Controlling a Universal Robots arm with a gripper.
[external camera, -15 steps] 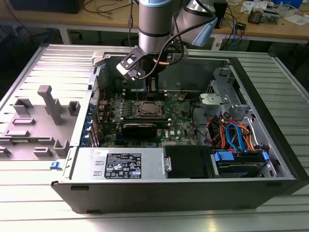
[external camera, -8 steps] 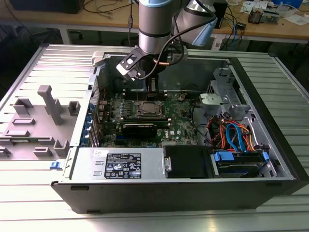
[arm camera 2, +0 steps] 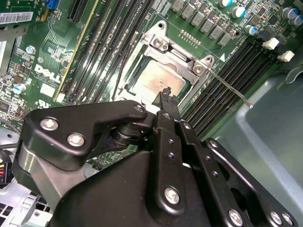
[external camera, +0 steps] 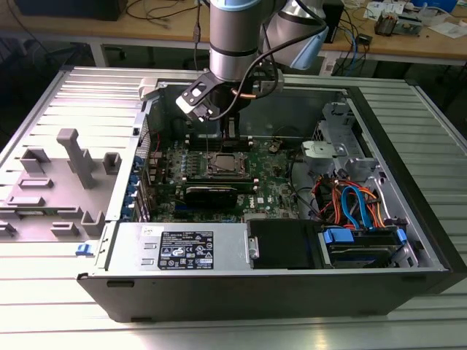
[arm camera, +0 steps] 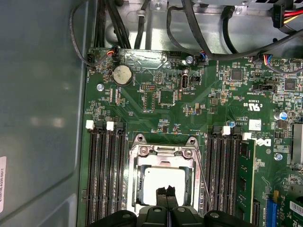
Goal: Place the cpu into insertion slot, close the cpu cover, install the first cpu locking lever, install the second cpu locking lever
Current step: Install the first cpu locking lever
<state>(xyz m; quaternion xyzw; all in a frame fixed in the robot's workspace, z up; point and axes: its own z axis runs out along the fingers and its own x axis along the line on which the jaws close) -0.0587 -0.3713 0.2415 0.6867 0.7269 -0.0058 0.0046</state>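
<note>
Matt silvery metal top on the cpu (arm camera: 156, 182), bright bare-metal cpu cover (arm camera: 163, 158) (shiny screw heads), glossy green motherboard (arm camera: 189, 109), matt black gripper (arm camera: 166, 190), dull grey sheet-metal case wall (arm camera: 42, 94)

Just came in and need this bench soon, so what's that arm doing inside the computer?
The arm's gripper, shut and holding nothing, hangs close over the cpu, which sits in the insertion slot on the green motherboard. The cpu cover lies down over it. One thin locking lever sticks out beside the slot, apparently not latched yet.
</note>
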